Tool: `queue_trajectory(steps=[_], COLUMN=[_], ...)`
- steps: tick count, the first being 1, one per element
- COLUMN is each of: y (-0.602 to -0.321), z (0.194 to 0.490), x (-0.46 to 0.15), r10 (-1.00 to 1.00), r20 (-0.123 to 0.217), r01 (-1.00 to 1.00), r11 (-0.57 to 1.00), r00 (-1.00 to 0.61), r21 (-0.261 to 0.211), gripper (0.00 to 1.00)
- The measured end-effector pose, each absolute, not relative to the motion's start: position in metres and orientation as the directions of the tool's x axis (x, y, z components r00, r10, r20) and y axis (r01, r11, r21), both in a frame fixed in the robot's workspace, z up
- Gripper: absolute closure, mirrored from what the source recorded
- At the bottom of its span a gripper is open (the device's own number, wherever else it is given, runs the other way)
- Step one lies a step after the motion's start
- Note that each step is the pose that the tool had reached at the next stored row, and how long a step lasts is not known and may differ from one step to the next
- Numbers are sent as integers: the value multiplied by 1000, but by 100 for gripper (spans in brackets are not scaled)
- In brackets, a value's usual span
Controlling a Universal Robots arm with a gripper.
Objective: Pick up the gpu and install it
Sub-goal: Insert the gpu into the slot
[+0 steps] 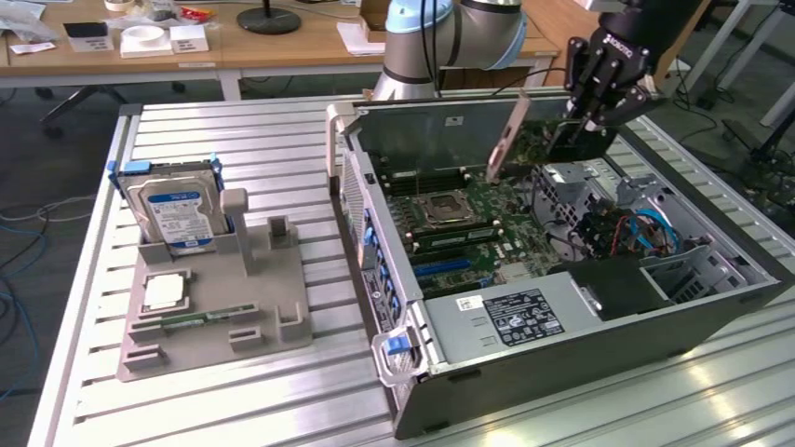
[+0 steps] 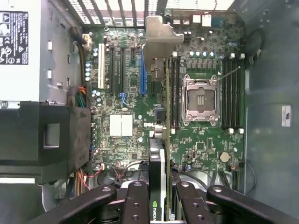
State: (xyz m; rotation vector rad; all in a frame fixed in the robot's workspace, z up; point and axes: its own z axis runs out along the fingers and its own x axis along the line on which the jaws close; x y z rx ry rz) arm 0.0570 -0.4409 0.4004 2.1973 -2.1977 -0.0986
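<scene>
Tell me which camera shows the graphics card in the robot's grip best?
The wrist view: the gpu runs edge-on from the gripper to its silver bracket, above the motherboard. The exterior view shows its broad dark side under the gripper, over the open computer case.

gpu (image 2: 156, 158): black cooler, thin green board edge, plain silver bracket, and a small green-and-white logo
tool (image 2: 161, 201): matte black all over
motherboard (image 2: 201, 140): deep green, speckled with silver and black parts
slots: one white (image 2: 100, 65), one blue (image 2: 142, 74), the rest black
hard drive (image 1: 181, 209): silver, with a blue-and-white label and blue side rails
holder (image 1: 249, 307): flat pale grey
case (image 1: 597, 345): dark grey with a black-and-white sticker
cables (image 1: 640, 228): blue and red
desk (image 1: 223, 400): silver metal, striped with long parallel grooves
</scene>
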Motion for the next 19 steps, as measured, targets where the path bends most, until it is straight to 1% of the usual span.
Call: queue_trajectory(steps=[8, 13, 19], y=[-441, -441, -441], z=[400, 400, 398], x=[57, 57, 55], r10=[-996, -996, -997], r20=[-22, -22, -21], r01=[-994, -994, -996], r11=[-86, -88, -76], r00=[85, 86, 75], r21=[68, 67, 51], gripper=[73, 73, 73])
